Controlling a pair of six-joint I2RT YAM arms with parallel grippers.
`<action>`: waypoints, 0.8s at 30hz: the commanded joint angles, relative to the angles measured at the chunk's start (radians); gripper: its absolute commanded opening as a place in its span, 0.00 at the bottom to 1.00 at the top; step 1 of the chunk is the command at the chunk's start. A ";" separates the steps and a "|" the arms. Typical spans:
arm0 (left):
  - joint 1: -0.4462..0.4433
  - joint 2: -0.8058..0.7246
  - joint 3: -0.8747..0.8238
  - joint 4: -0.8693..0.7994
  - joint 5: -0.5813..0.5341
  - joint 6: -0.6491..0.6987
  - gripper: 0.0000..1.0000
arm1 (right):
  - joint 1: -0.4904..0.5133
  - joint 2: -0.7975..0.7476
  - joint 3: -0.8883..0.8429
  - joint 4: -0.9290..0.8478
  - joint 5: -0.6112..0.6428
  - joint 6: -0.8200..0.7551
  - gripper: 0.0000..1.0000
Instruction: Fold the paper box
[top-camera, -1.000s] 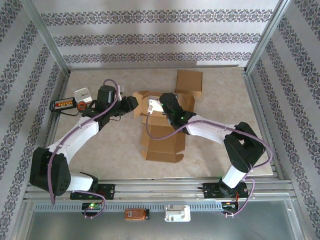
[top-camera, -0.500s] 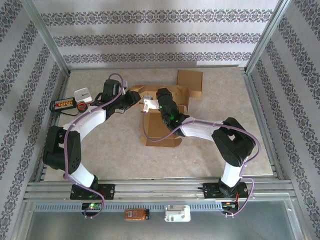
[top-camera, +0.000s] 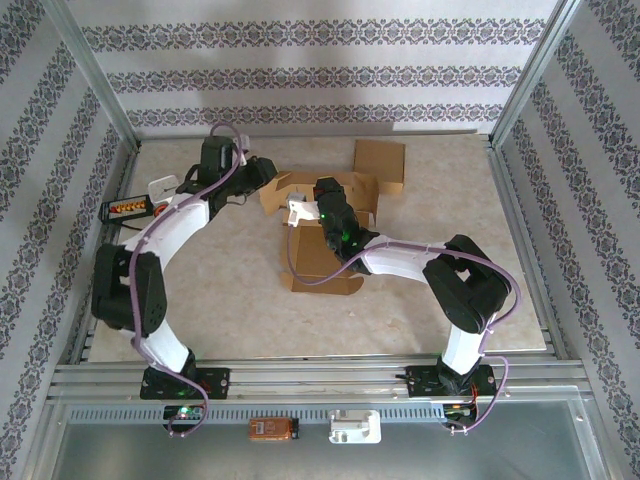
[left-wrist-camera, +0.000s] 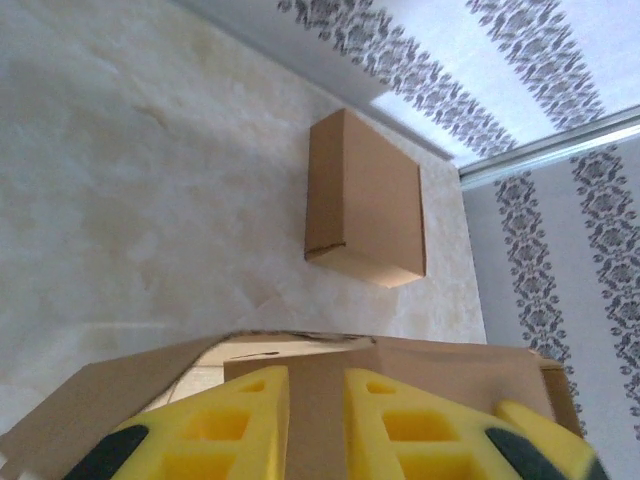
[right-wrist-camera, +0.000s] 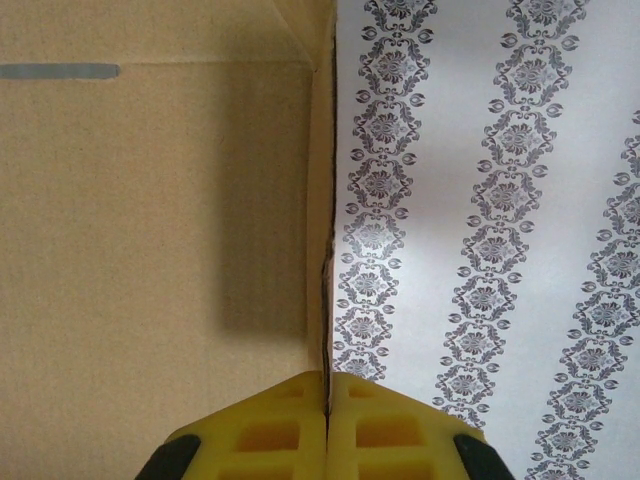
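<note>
Paper box (top-camera: 322, 256): half-folded with its flaps open, middle of the top view on the table (top-camera: 230, 300).
Left gripper (top-camera: 265, 183): at the box's upper-left flap; in its wrist view that flap lies just past the open fingers.
Right gripper (top-camera: 298, 213): over the box's centre; closed (right-wrist-camera: 327, 392), pinching the thin edge of a box wall.
Second box (top-camera: 380, 160): closed, upper right, apart.

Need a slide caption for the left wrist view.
Left gripper by the open box's cardboard wall; a closed box lies on the table beyond.
</note>
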 joint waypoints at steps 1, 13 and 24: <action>0.001 0.071 0.015 0.020 0.116 -0.035 0.20 | 0.007 0.002 0.018 0.037 0.011 0.005 0.03; -0.081 0.164 -0.013 0.284 0.176 -0.200 0.15 | 0.010 0.016 0.035 0.022 0.019 0.044 0.04; -0.078 0.051 -0.107 0.268 0.056 -0.111 0.20 | -0.009 0.015 0.016 0.012 0.050 0.075 0.04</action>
